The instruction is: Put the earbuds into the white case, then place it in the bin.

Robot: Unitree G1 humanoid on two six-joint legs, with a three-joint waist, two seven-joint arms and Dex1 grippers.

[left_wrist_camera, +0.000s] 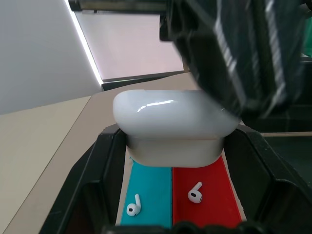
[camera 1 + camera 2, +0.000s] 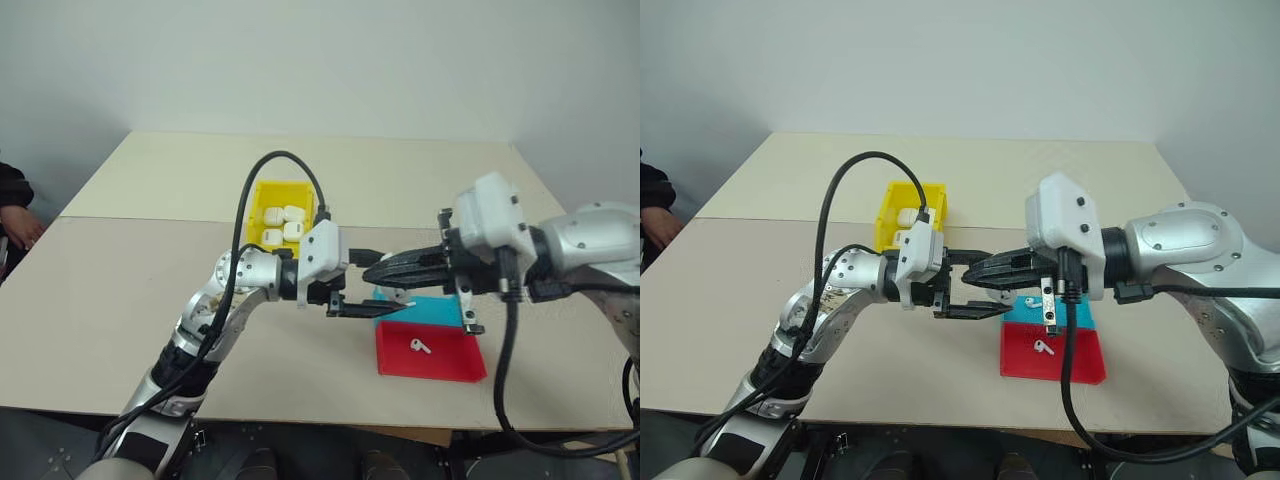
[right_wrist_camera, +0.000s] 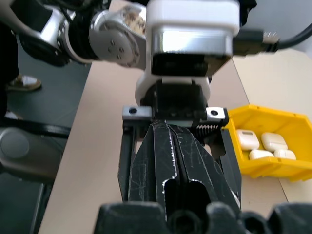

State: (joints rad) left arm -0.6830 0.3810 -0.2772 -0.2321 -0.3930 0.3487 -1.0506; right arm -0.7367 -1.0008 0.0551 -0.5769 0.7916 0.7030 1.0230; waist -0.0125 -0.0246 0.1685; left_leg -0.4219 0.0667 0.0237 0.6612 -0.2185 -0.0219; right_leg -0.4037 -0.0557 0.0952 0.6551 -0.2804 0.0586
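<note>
Left fingers [image 1: 97, 185] level, clamping white case [image 1: 175, 124], right fingers [image 3: 178, 161] pressed together above it, pointing left

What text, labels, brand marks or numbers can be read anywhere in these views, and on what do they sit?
None: no view holds a readable word, number or sign.
White case held in the left gripper: plain glossy surface, no marking.
Yellow bin and the cases in it: no label.
Red tray and blue tray: no print.
White housing of the right gripper: blank.
</note>
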